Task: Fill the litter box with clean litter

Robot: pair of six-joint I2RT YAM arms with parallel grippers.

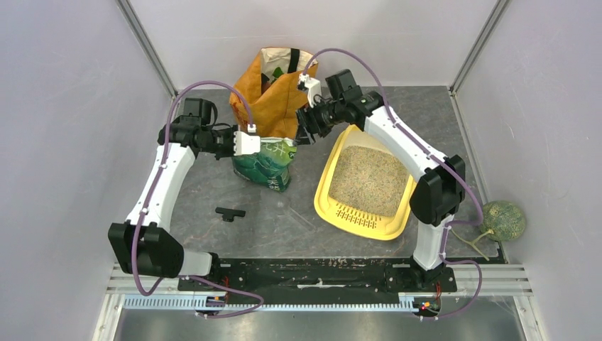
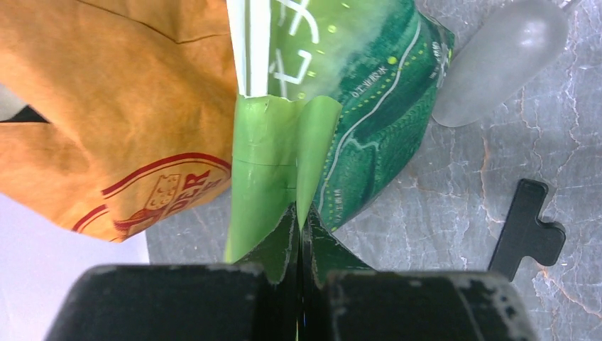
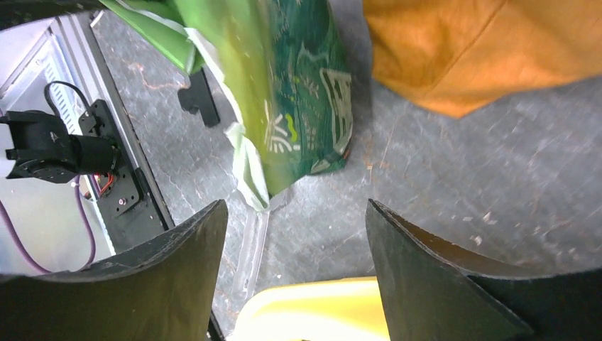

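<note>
Litter box (image 1: 326,202) looking filled, I'm steadying the green bag (image 1: 268,165) on the surface, left jaws pinching its top (right jaws gaping wide), probably needing release next.

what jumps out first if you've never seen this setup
The yellow litter box, right of centre on the table, already holds a bed of tan litter. Beside it the left gripper is shut on the top of the green litter bag, which stands in front of an orange bag, while the right gripper hangs open next to it.
</note>
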